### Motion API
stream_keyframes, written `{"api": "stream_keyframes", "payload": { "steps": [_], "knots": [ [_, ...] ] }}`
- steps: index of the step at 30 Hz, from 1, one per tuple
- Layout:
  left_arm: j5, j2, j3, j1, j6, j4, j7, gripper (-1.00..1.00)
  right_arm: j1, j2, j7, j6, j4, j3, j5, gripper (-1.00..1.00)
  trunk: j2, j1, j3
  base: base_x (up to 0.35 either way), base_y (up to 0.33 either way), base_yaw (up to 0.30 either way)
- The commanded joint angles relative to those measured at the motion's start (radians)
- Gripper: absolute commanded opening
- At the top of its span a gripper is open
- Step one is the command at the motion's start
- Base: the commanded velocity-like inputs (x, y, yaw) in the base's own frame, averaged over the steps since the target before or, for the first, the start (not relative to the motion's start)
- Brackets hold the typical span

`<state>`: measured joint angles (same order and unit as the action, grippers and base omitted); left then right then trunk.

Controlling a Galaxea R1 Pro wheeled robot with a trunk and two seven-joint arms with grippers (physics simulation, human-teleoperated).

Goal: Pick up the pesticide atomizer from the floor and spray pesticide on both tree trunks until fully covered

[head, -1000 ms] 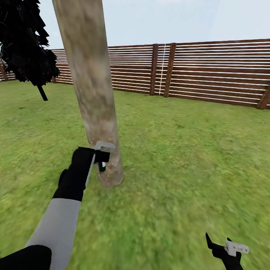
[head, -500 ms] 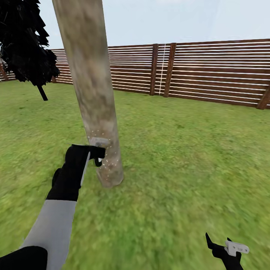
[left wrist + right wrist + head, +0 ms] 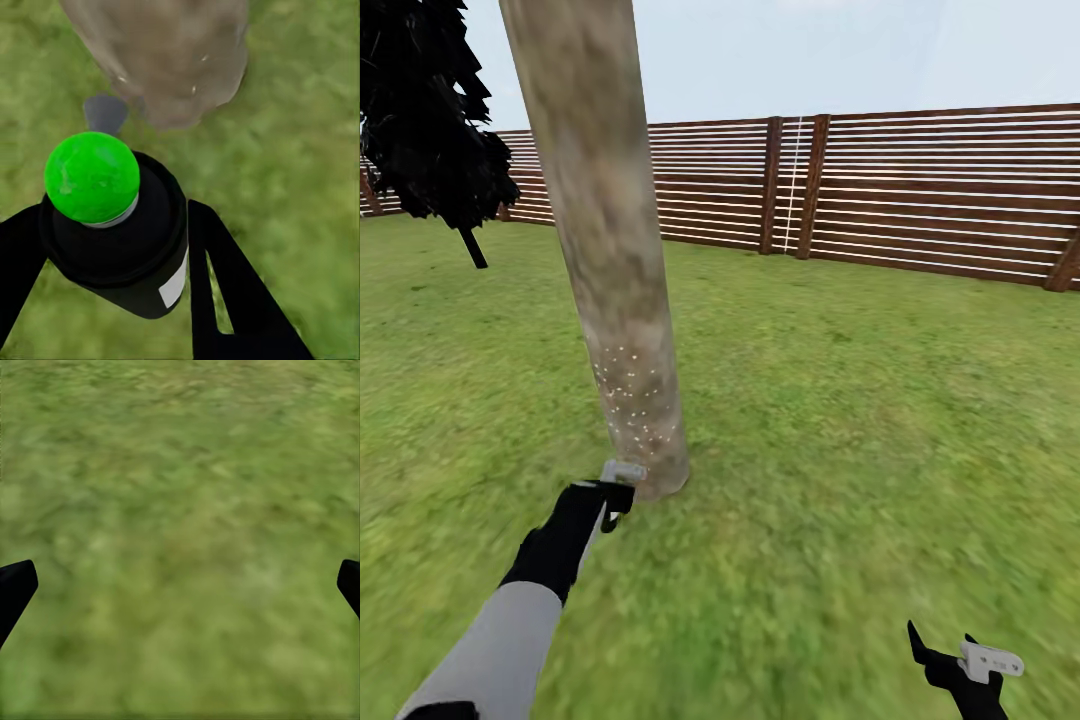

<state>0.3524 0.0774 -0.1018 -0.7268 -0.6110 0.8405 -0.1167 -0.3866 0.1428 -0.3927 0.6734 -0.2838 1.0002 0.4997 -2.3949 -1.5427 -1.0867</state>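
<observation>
Leftmost, beyond the mottled grey-beige tree trunk, a second tree of dark jagged foliage stands well apart from it, in front of the brown slatted wooden fence. Nearer, the robot's left gripper sits low beside the trunk's base, just short of touching it. In the left wrist view, its black fingers are clamped on either side of the small dark pesticide atomizer with a bright green cap. The bottle's long axis runs across the fingers, and the green top faces up toward the wrist camera; the foot of the trunk lies straight ahead and close. A scatter of pale specks marks the lower trunk above the gripper; the bark higher up looks bare. Judging from that, the coming move turns on aim: the nozzle faces the very base, so covering the rest would call for raising the left arm along the column while keeping the bottle turned toward it. The left arm is plainly the nearer one. Far to the right of the trunk, the right gripper hangs over the blurry green grass, its dark fingertips spread wide with nothing between them.
</observation>
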Motion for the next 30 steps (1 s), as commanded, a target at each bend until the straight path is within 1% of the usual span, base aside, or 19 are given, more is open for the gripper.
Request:
{"api": "stream_keyframes", "payload": {
  "steps": [1,2,3,4,5,6,9,11,13,17,20,24,26,30],
  "knots": [
    [-0.021,-0.003,-0.032,0.000,0.070,-0.056,0.039,-1.00,0.000,0.000,0.000,0.000,0.000,0.000,0.000,1.00,0.000,0.000,0.000,0.000,0.000,0.000],
    [-0.055,-0.010,-0.088,0.000,0.111,-0.079,0.045,-1.00,0.000,0.000,0.000,0.000,0.000,0.000,0.000,1.00,0.000,0.000,0.000,0.000,0.000,0.000],
    [-0.088,-0.025,-0.147,-0.001,0.135,-0.091,0.049,-1.00,0.000,0.000,0.000,0.000,0.000,0.000,0.000,1.00,0.000,0.000,0.000,0.000,0.000,0.000],
    [-0.110,-0.052,-0.192,-0.001,0.147,-0.098,0.050,-1.00,0.000,0.000,0.000,0.000,0.000,0.000,0.000,1.00,0.000,0.000,0.000,0.000,0.000,0.000],
    [-0.124,-0.079,-0.224,-0.002,0.160,-0.106,0.053,-1.00,0.000,0.003,-0.001,-0.001,0.000,0.000,0.000,1.00,0.000,0.000,0.000,0.000,0.000,0.000],
    [-0.127,-0.080,-0.234,-0.001,0.168,-0.111,0.055,-1.00,0.000,0.002,-0.001,-0.001,0.000,-0.001,0.000,1.00,0.000,0.000,0.000,0.000,0.000,0.000],
    [-0.128,-0.078,-0.239,0.000,0.196,-0.169,0.062,-1.00,0.000,0.000,-0.002,0.000,0.000,-0.003,0.000,1.00,0.000,0.000,0.000,0.008,0.000,0.000],
    [-0.124,-0.077,-0.237,0.000,0.229,-0.244,0.065,-1.00,0.000,-0.001,-0.002,0.000,0.000,-0.003,0.000,1.00,0.000,0.000,0.000,0.243,0.025,0.000],
    [-0.124,-0.076,-0.237,0.000,0.232,-0.268,0.065,-1.00,0.000,-0.001,-0.001,0.000,0.000,-0.002,0.000,1.00,0.000,0.000,0.000,0.321,0.066,0.000],
    [-0.124,-0.077,-0.236,0.012,0.235,-0.277,0.065,-1.00,0.000,-0.006,0.000,0.000,0.000,-0.003,0.000,1.00,0.000,0.000,0.000,0.332,0.046,0.000],
    [-0.125,-0.076,-0.238,0.014,0.244,-0.278,0.066,-1.00,0.000,-0.008,0.000,0.000,0.001,-0.003,0.000,1.00,0.000,0.000,0.000,0.216,-0.160,0.040],
    [-0.126,-0.068,-0.239,0.015,0.262,-0.279,0.066,-1.00,0.000,-0.009,0.000,0.000,0.002,-0.003,0.000,1.00,0.000,0.000,0.000,0.031,-0.262,0.242],
    [-0.125,-0.055,-0.239,0.015,0.264,-0.279,0.066,-1.00,0.000,-0.009,0.000,0.000,0.003,-0.002,0.000,1.00,0.000,0.000,0.000,0.002,-0.272,0.270],
    [-0.125,-0.050,-0.239,0.015,0.264,-0.279,0.066,-1.00,0.000,-0.009,0.000,0.000,0.003,-0.003,0.000,1.00,0.000,0.000,0.000,-0.033,-0.272,0.271]
  ]
}}
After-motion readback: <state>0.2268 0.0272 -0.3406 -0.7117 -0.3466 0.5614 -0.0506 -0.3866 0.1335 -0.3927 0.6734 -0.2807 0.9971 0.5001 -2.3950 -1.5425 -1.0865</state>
